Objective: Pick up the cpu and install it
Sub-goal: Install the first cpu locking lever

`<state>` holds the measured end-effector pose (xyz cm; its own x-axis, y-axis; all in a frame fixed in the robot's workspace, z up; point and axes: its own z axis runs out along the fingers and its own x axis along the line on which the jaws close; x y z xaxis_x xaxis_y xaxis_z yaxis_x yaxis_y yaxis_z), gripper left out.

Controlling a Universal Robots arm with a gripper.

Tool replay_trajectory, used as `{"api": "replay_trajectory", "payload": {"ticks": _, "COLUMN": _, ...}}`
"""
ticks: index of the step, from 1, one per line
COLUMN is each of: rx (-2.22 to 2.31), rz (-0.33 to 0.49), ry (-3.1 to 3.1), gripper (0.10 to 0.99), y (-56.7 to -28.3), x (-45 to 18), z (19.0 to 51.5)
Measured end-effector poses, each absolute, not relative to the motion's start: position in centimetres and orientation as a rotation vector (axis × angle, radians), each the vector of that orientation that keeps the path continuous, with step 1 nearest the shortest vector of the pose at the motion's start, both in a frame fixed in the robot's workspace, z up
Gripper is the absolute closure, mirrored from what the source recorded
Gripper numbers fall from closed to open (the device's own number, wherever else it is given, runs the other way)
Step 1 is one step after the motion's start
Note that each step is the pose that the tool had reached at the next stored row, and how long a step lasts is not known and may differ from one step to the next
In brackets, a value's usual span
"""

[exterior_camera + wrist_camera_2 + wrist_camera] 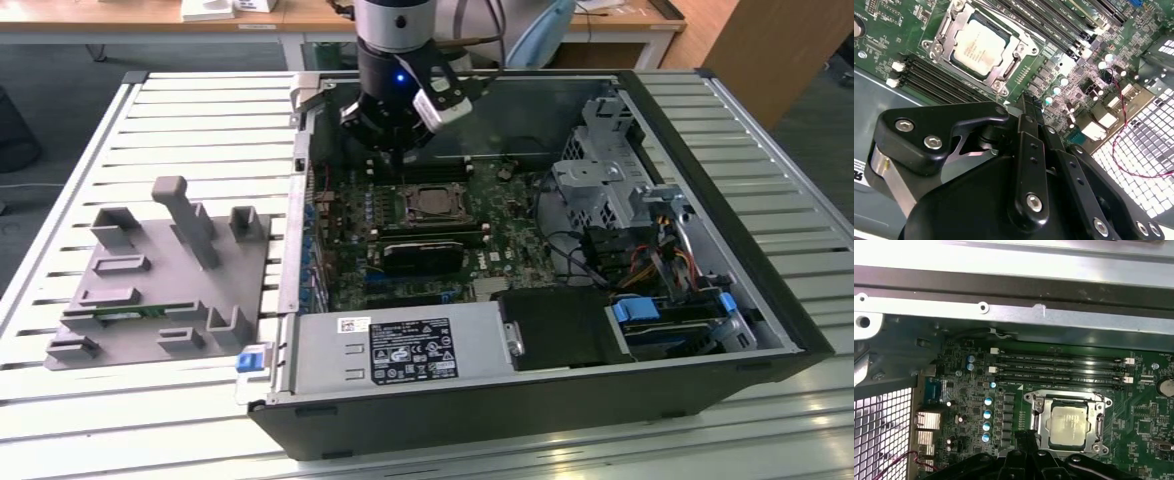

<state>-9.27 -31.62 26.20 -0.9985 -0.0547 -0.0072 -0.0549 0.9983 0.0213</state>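
Observation:
The cpu point(430, 205) is a square silver-topped chip lying flat in its metal-framed socket on the green motherboard point(514, 245) inside the open computer case. It also shows in both wrist views point(979, 47) point(1069, 425). My gripper point(387, 150) hangs above the board, just behind the socket and towards the exterior view's left, near the case's rear wall. Its black fingers point(1026, 107) are shut together with nothing between them, their tips point(1026, 436) close beside the socket's edge and apart from the chip.
Black memory slots point(1059, 367) run alongside the socket. A black heatsink block point(427, 255) sits in front of it, with a power supply point(400, 350) nearer. The drive cage point(601, 180) and cables fill the case's right. A grey fixture point(147, 290) holding a green memory stick point(127, 315) stands on the exterior view's left.

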Motion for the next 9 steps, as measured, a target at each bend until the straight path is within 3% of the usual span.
{"api": "replay_trajectory", "payload": {"ticks": 9, "rx": -0.070, "rz": 0.034, "ry": 3.134, "gripper": 0.980, "y": -30.60, "x": -9.57, "z": 25.97}}
